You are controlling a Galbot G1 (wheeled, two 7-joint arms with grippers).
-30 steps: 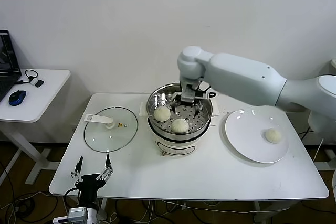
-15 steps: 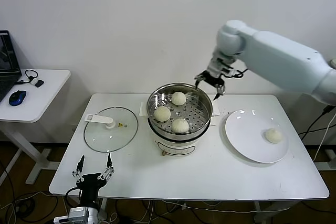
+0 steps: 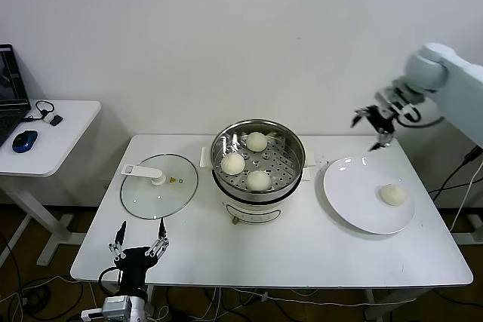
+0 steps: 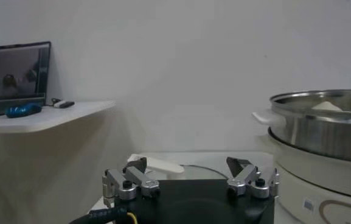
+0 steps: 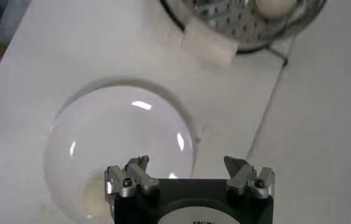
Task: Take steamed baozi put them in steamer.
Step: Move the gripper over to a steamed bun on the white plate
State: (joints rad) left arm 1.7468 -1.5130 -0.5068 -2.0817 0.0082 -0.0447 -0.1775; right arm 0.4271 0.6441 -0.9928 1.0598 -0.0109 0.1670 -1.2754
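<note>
White table [image 3: 302, 250], right gripper [image 3: 372, 127] jaws wide, empty

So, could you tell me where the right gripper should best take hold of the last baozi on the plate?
Probably from straight above, the open right gripper closing across the baozi at its widest sides: it sits alone on the flat plate, round and domed, every side free.

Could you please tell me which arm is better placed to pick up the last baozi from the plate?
Right. Its open end effector hovers above the plate holding the baozi; the left end effector sits parked at the table's near-left edge.
</note>
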